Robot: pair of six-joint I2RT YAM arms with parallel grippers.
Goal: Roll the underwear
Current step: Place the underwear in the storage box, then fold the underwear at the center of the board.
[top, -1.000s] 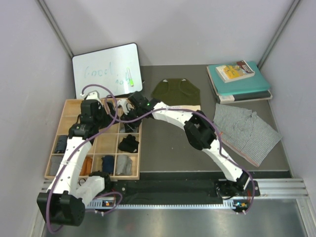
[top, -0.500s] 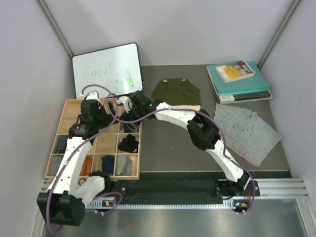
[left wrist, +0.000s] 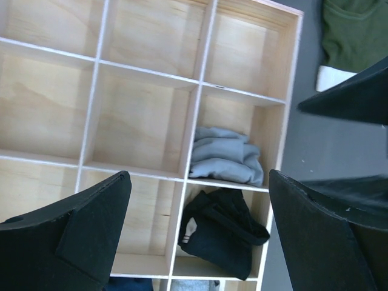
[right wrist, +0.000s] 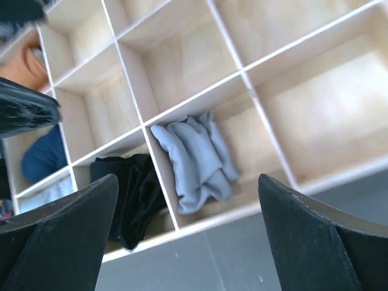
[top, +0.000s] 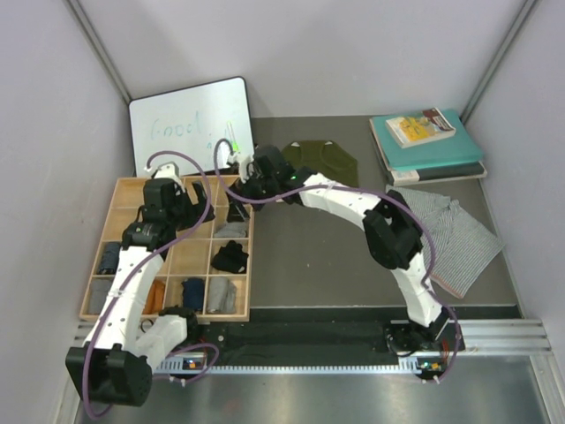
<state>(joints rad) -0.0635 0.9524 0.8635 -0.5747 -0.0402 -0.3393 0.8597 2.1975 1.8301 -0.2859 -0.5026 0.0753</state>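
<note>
The light grey underwear [right wrist: 195, 159] lies bunched in one cell on the right side of the wooden tray [top: 250, 274], and it also shows in the left wrist view [left wrist: 223, 155]. My right gripper [right wrist: 187, 179] hangs open above it, holding nothing. Over the tray's middle cells my left gripper [left wrist: 199, 177] is open and empty. The olive green underwear [top: 328, 160] lies flat at the back, partly behind the right arm. The patterned underwear [top: 452, 231] is spread out at the right.
A black garment [left wrist: 221, 233] fills the cell next to the grey one. Nearer cells hold orange, blue and grey rolls [top: 192, 292]. A whiteboard [top: 190, 124] leans at the back left, and teal books [top: 428, 146] are stacked at the back right.
My right gripper has opened and drawn back up from the tray's right column, leaving the light grey underwear in its cell. The left arm has not moved.
</note>
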